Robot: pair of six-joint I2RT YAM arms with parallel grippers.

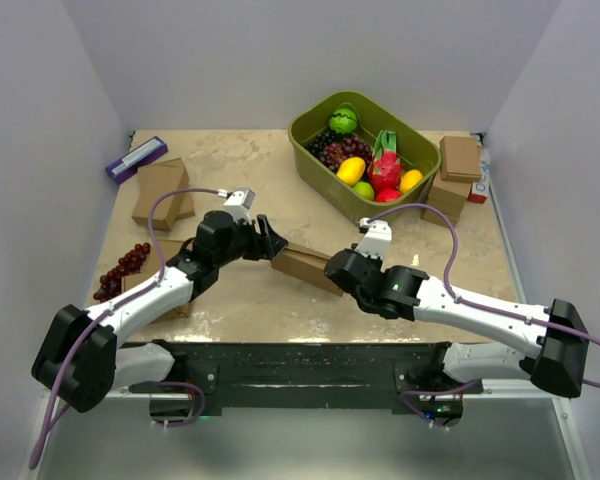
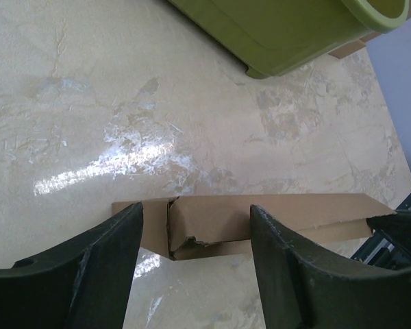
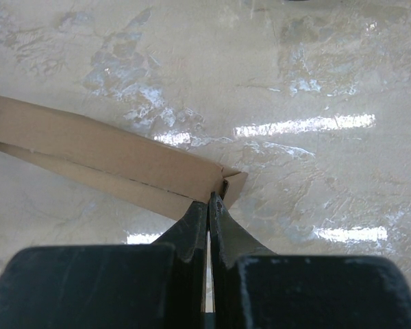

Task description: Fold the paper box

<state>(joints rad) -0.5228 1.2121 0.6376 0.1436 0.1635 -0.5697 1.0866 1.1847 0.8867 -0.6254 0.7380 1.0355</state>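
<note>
Now the paper box (image 1: 307,267) lies lengthwise between my claws: left claw (image 2: 195,212) open astride one end, right claw (image 3: 209,199) closed at the other.

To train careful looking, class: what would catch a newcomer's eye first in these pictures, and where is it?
Brightest is the olive-green tub on the far side of the table, right of centre, heaped with colourful fruit. At the centre both arms meet on the paper box: the right gripper is pinched shut on one end, while the left gripper stands open astride the other.
</note>
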